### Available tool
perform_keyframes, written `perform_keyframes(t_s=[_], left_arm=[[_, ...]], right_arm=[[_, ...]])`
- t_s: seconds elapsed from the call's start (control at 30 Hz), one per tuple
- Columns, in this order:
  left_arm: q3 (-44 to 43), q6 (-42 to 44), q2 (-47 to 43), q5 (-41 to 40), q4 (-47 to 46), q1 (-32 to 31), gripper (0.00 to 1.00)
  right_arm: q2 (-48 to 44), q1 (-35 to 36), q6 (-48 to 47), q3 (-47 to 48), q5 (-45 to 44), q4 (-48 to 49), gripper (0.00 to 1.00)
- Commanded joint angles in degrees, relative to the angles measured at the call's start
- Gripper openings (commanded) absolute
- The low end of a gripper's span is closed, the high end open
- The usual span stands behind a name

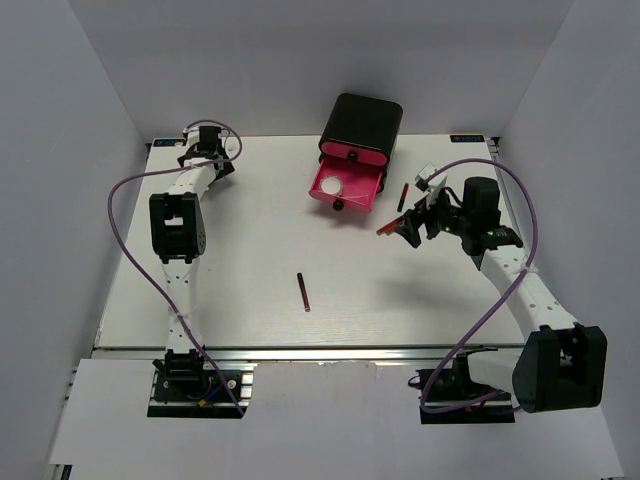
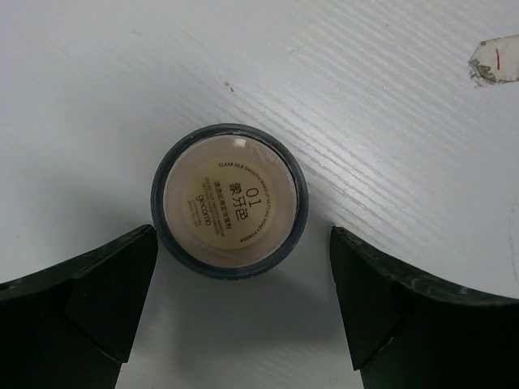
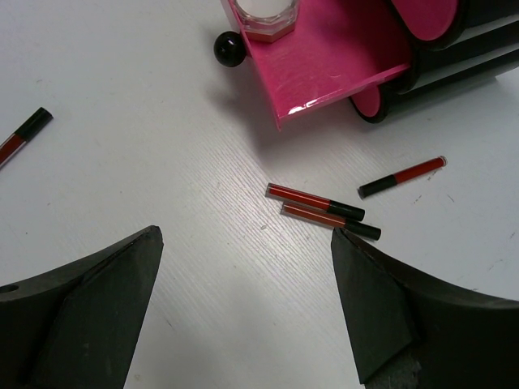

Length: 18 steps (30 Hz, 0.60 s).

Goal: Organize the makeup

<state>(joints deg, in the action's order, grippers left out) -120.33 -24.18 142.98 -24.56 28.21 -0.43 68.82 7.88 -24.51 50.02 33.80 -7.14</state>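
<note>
The left fingers (image 2: 81, 300) are spread wide and hold nothing, and the round compact (image 2: 229, 201) sits flat on the worktop (image 2: 381, 89) partly between their tips, not gripped. It looks hard, light and smooth, so a squeeze on its two round sides should work best. The right fingers (image 3: 81, 316) are wide open and empty too, above three thin red sticks (image 3: 320, 207) near the open pink drawer (image 3: 340, 57); these look light and may roll, so pinch one across its middle.

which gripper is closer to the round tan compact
Left. The left gripper hangs right over the compact, which lies partly between its open jaws; the right gripper is across the table, beside the open pink drawer.
</note>
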Motion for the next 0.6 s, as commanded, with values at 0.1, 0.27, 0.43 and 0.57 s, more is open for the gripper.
perform_keyframes(t_s=[0.1,0.27,0.43,0.57], left_arm=[[-4.0,2.1,0.9,-2.7,-2.5,2.6,0.94],[-4.8,1.8,1.4,-2.5,-2.5,3.6,0.89],[-0.4,1.9,-0.7,-0.4,-4.3,3.9,0.72],[7.5,0.1,-5.0,2.2,-9.5,3.9,0.52]], right_arm=[[0.4,-0.2,-0.7,1.6,-0.2,0.5,0.89],[0.2,-0.2,-0.9,1.7,-0.4,0.4,0.89],[0.2,-0.3,-0.7,1.7,-0.3,0.4,0.89],[0.1,-0.3,-0.8,1.7,-0.2,0.3,0.89]])
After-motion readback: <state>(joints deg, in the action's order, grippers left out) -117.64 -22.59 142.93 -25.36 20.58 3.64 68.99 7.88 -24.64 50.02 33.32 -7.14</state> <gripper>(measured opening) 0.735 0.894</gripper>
